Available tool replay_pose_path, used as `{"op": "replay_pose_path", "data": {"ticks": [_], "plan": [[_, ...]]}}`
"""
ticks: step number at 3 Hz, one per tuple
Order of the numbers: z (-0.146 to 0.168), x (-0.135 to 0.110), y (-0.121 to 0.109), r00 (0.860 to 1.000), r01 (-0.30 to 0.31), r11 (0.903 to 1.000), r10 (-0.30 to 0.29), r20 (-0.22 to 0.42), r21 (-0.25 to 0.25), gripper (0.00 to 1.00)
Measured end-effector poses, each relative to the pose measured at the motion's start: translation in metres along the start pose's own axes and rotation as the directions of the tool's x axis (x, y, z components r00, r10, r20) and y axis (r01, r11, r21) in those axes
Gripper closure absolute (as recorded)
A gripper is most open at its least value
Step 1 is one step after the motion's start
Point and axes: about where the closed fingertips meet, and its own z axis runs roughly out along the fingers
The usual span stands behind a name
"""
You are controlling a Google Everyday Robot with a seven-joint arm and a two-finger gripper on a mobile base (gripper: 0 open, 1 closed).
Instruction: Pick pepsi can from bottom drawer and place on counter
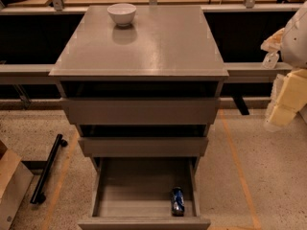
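- Camera view looks down at the front of a grey-brown drawer cabinet, with the robot's arm poking in from the right edge.
- A rounded white arm part sits high at that edge. The gripper hangs below it, pale yellow and blocky, angled down and a bit to the left.
- The gripper is out to the right of the cabinet, roughly level with the two upper drawers in the frame. It's apart from the cabinet, not touching it.
- The claw is open.
- The bottom drawer is pulled well out toward the camera.
- The pepsi can is inside it, in the front right corner, just beside the right wall and close to the front panel. Hard to say if it's standing or lying down.
- The can is well apart from the gripper, lower down and further left.
- The top drawer and middle drawer each stick out a little, with dark gaps above them.
- The counter is glossy, with a white bowl upright near its back edge, left of centre.
- A black bar lies on the speckled floor to the left, near a cardboard box.
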Motion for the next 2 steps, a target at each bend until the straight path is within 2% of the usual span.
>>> {"op": "replay_pose_path", "data": {"ticks": [1,2], "plan": [[0.000,0.000,0.000,1.000,0.000,1.0000,0.000,0.000,0.000,0.00],[0.019,-0.003,-0.002,0.998,-0.054,0.9984,0.054,0.013,0.018,0.00]]}}
